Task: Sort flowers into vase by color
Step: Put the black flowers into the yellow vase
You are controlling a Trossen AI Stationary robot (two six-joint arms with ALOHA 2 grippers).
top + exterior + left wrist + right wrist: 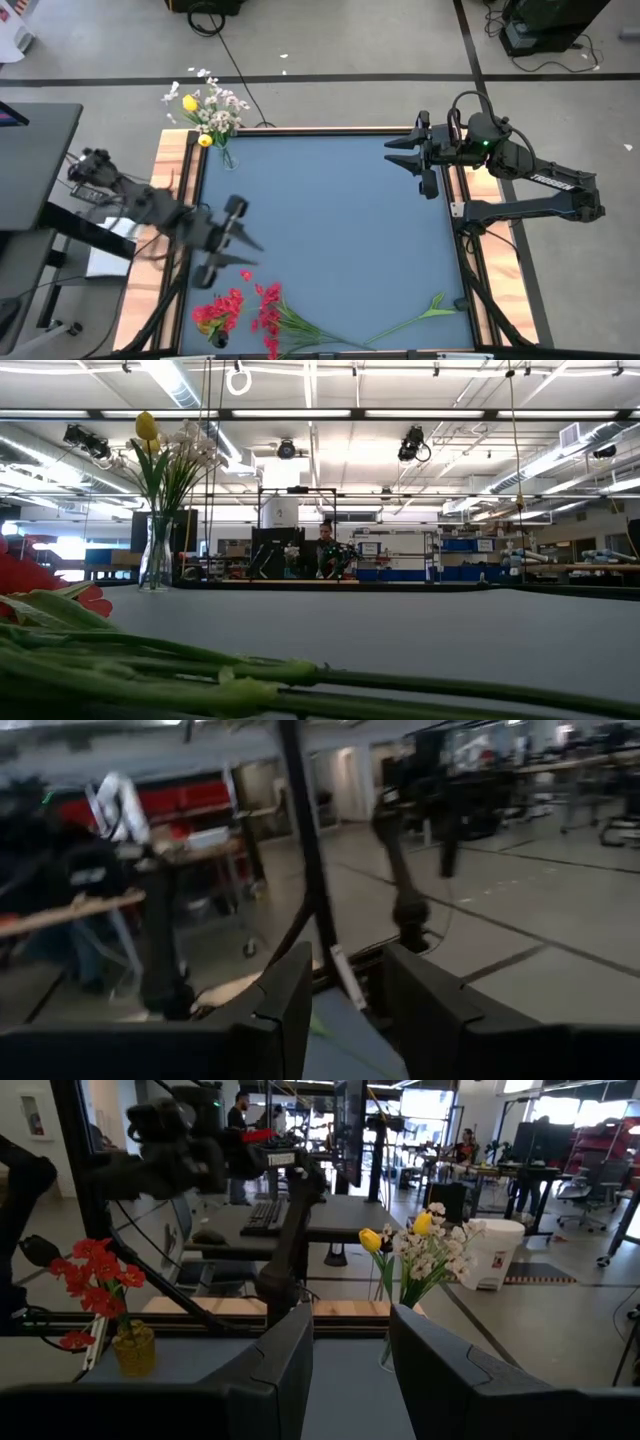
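A clear glass vase (226,155) at the table's far left corner holds white sprays and yellow buds (210,110); it also shows in the low view (157,550) and the right wrist view (415,1260). A small yellowish vase (133,1348) at the near left corner holds red blossoms (220,310). Loose red sprigs (270,305) lie beside it, their stems (320,335) along the near edge, and a leafy green sprig (420,315) lies to the right. My left gripper (245,250) hovers open above the table's left side, over the red flowers. My right gripper (395,153) waits open at the far right.
The middle of the blue-grey mat (340,220) is bare. A black frame (180,150) borders the table. In the low view the loose stems (200,670) lie close in front of the camera, and a person (325,545) stands far off in the room.
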